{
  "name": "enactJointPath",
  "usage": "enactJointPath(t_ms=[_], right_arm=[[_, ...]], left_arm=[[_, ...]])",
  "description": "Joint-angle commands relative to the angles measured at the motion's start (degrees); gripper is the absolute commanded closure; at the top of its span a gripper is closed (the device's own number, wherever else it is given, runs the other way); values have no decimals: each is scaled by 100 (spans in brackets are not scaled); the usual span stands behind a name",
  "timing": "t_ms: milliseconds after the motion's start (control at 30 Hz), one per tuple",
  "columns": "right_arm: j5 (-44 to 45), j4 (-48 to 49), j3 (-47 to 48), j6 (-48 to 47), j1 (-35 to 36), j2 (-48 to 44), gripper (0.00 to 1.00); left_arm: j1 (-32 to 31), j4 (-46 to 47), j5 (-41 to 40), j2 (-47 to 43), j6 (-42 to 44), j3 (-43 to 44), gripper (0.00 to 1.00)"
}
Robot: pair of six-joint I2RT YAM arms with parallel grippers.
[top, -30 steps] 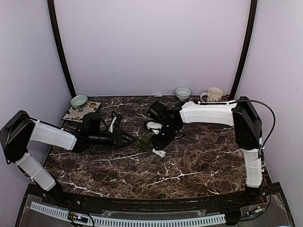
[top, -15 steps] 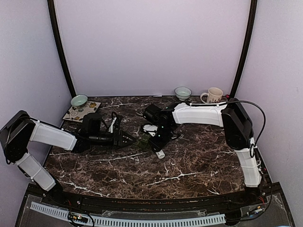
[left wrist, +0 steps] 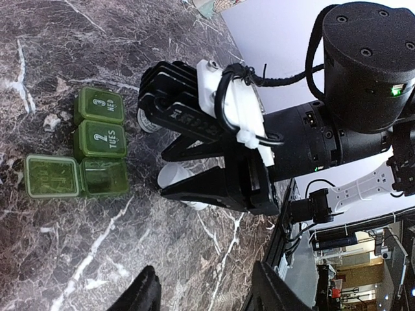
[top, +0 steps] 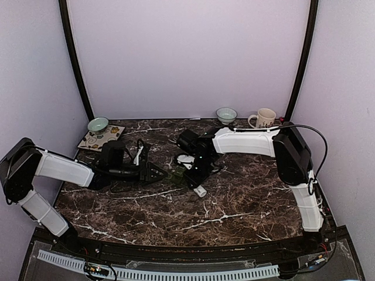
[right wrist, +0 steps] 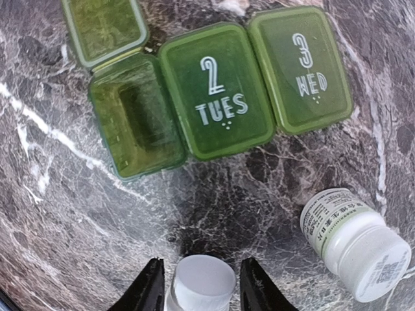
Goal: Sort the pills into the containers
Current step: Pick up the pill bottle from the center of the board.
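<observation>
The green pill organiser (right wrist: 220, 91) lies flat on the marble, its left compartment (right wrist: 136, 129) open and bare, with lids "2 TUES" and "3 WED" shut. No pills show. My right gripper (right wrist: 202, 286) points down just beside the organiser, jaws astride a small white bottle (right wrist: 201, 277) with a thin gap on each side. A second white bottle (right wrist: 356, 243) stands upright to the right. My left gripper (left wrist: 207, 291) hovers low to the left of the organiser (top: 177, 174), open and holding nothing.
At the back stand a green bowl (top: 98, 124) by a patterned tile (top: 101, 139), a second bowl (top: 226, 114) and a cream mug (top: 265, 117). The curved black frame rails rise at both back corners.
My right arm has lowered slightly and its jaws have narrowed around the white bottle. The left arm has barely moved.
</observation>
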Motion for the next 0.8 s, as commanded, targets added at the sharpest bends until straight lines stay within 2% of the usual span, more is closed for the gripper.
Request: enactJointPath(t_ms=[0, 133, 367, 533, 700, 767], right_arm=[[-72, -131, 102, 168, 71, 41, 58], [-9, -195, 114, 183, 71, 56, 56], [4, -265, 96, 236, 71, 106, 58], [-28, -330, 128, 256, 71, 184, 70], [-153, -331, 135, 328, 60, 212, 90], [-294, -271, 126, 392, 41, 134, 95]], left_arm=[[-24, -77, 38, -158, 61, -26, 51], [-30, -49, 53, -153, 60, -20, 51], [-48, 10, 41, -183, 34, -83, 51], [-59, 33, 44, -192, 24, -103, 51], [-66, 64, 58, -200, 15, -132, 51], [-74, 104, 79, -197, -7, -140, 51]])
